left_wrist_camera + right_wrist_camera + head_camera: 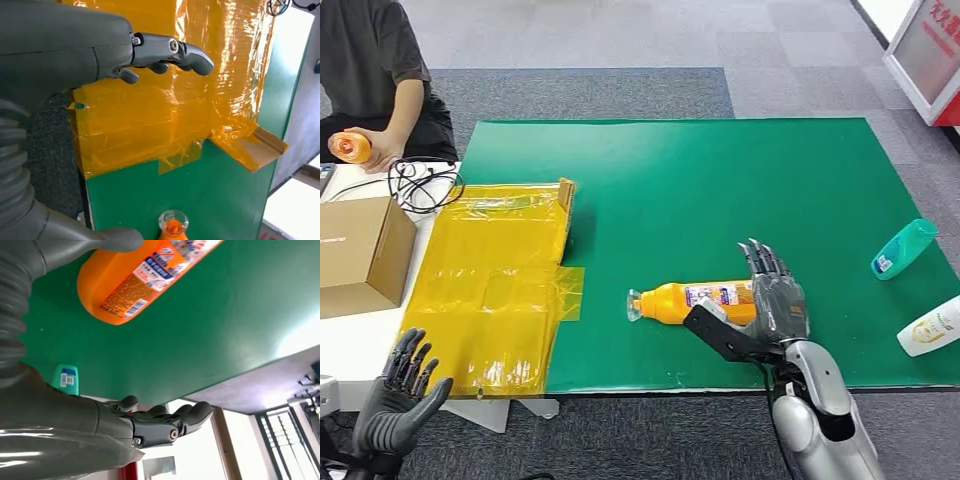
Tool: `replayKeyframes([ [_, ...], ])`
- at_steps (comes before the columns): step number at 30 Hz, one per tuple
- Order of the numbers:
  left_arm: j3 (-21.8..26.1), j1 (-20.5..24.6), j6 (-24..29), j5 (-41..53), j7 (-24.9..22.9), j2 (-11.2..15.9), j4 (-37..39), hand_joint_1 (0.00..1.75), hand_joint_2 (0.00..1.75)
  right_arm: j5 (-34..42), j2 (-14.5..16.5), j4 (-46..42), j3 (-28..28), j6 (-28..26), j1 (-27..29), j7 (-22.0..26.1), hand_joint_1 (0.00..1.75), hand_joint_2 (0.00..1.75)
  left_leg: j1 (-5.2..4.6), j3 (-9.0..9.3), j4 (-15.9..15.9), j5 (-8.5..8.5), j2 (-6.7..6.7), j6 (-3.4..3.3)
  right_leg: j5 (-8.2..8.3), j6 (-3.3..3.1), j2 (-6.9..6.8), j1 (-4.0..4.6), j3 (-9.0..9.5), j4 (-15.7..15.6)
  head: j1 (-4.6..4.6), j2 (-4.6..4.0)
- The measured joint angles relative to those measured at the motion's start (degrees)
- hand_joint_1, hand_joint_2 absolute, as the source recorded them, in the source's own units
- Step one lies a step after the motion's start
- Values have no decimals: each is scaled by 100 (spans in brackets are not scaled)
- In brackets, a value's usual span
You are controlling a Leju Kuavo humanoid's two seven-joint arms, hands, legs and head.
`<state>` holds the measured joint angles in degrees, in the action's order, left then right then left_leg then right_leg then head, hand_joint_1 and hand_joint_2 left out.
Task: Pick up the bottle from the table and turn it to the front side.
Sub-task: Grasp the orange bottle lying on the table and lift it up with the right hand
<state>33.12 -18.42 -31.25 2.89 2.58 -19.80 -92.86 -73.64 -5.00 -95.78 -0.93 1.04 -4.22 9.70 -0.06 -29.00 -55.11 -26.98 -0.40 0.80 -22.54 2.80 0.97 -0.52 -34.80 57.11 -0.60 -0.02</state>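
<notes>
**Bottle lying crosswise beside the open right hand**

Table, covered in green, is the largest thing and carries everything that matters. Yellow sheet covers the table's left end, well apart from the bottle.

Orange bottle lies on its side on the green, near the table's front edge. Its long axis runs along that edge: clear cap pointing toward the yellow sheet, base pointing toward the right hand. In the right wrist view the bottle's base and printed label face the camera.

Right hand sits at the bottle's base end, its dark fingers spread and extended past the bottle, the thumb reaching along the bottle's near side. It is open and appears to grip nothing yet; whether the palm touches the base cannot be told. Left hand hangs off the table's front-left corner, fingers apart and holding nothing, far from the bottle.

The right hand is clearly nearer, so the grasp likely turns on closing fingers and thumb across the bottle's width.
</notes>
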Motion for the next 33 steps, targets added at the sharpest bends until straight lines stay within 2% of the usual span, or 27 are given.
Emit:
replayKeyframes([
  [2, 49, 18, -75, 59, 0, -1, 31, 0, 175, 18, -102, 126, -39, 140, -86, -15, 0, 175, 0, 0, 0, 0, 0, 0, 0, 0, 0, 0, 0, 0, 1, 0],
  [7, 261, 83, -420, 304, 44, 4, 165, 0, 175, 337, -581, 785, -283, 711, -487, -47, 0, 175, -2, -1, 0, 0, -4, -1, 0, 1, -5, 0, 0, 0, 0, 0],
  [14, 472, 163, -571, 478, 274, 22, 256, 0, 175, 739, -1047, 1519, -631, 964, -882, -95, 0, 175, -3, -1, -1, 0, -5, -1, 0, 1, -6, -1, -2, 0, 0, 0],
  [21, 521, 240, -569, 538, 454, 41, 299, 0, 175, 956, -1196, 1957, -856, 1087, -1144, -214, 0, 175, -2, -1, -1, 1, -4, -1, 1, 1, -5, -2, -4, 0, 0, 0],
  [33, 434, 343, -506, 632, 646, 85, 430, 0, 175, 1043, -1202, 3064, -1368, 1096, -2069, -215, 0, 175, -4, 1, -1, 5, -2, -4, 4, 3, -4, -1, -3, 0, 1, 0],
])
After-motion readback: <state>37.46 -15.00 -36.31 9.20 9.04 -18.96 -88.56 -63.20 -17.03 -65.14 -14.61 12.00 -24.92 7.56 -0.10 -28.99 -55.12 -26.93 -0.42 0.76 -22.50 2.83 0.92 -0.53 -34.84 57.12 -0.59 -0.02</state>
